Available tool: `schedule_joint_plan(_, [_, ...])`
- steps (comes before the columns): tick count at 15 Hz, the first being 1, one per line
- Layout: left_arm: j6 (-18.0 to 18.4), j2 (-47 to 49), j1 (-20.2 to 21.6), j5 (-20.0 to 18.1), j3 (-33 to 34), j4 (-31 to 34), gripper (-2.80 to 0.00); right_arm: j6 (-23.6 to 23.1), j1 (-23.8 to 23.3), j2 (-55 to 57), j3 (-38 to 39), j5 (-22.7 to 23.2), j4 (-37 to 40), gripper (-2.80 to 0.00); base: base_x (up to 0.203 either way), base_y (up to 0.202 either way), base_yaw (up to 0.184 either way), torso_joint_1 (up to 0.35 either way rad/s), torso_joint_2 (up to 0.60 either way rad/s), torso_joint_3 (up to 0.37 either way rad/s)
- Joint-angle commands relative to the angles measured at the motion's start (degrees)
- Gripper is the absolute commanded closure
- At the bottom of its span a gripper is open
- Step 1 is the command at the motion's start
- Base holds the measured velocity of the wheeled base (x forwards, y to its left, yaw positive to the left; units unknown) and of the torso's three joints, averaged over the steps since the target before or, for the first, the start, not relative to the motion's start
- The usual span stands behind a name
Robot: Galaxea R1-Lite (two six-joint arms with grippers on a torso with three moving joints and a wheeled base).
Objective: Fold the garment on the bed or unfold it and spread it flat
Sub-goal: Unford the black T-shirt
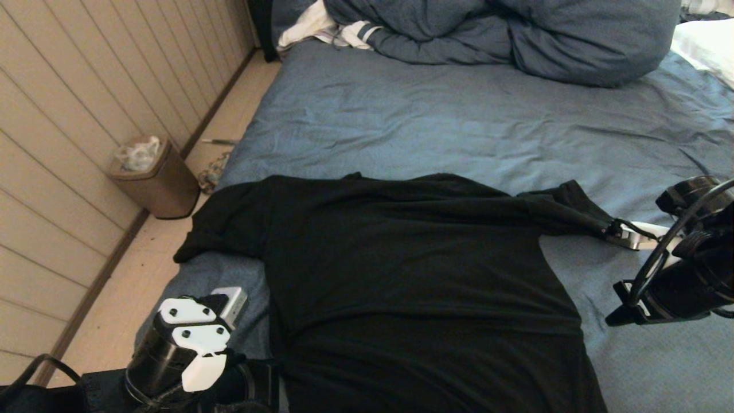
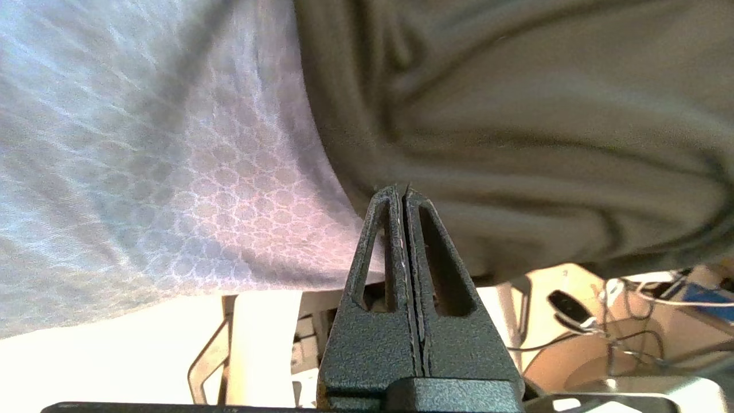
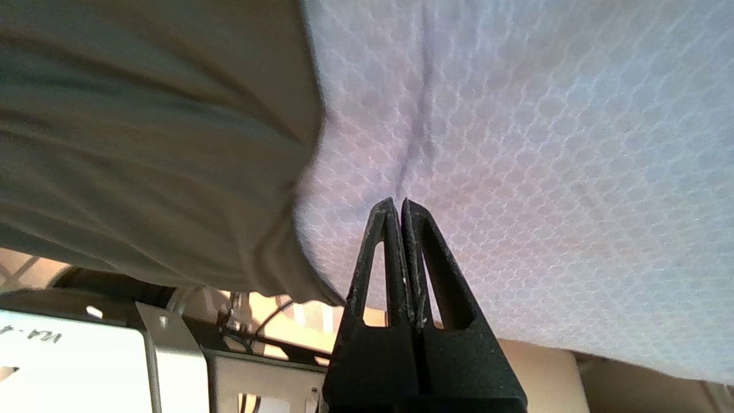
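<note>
Lying back-up across the lower centre of the head view: plain black short-sleeved T-shirt [image 1: 413,275], spread on the wide slate-blue sheeted bed [image 1: 459,120]. Right gripper [image 1: 622,235], clenched, sits at the right sleeve tip, apparently tugging it flat. Left gripper [image 2: 404,192], clenched empty, waits lower left.

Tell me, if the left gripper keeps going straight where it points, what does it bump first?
Probably the black T-shirt. The left gripper, shut, points at the shirt's edge where it meets the blue sheet, though the depth is unclear.
</note>
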Motion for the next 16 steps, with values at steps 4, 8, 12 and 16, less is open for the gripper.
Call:
schedule_joint_plan(4, [3.2, -6.6, 0.7, -0.1, -11.8, 1.6, 0.00, 0.5, 0.2, -1.2, -7.9, 1.1, 0.2, 0.00, 0.000, 0.000, 0.000, 0.000, 0.00, 0.000])
schedule_joint_plan(8, [4.4, -0.4, 5.2, -0.2, -29.9, 8.6, 0.00, 8.3, 2.5, 3.3, -22.4, 2.9, 0.2, 0.00, 0.000, 0.000, 0.000, 0.000, 0.00, 0.000])
schedule_joint_plan(12, [5.2, 11.8, 11.1, -3.9, -52.3, 16.0, 0.00, 22.5, 9.5, 17.3, -45.0, 2.9, -1.0, 0.00, 0.000, 0.000, 0.000, 0.000, 0.00, 0.000])
schedule_joint_plan(16, [5.4, 29.5, 15.0, -5.4, -68.6, 21.5, 0.00, 26.6, 19.7, 26.3, -46.7, -3.0, -21.4, 0.00, 0.000, 0.000, 0.000, 0.000, 0.00, 0.000])
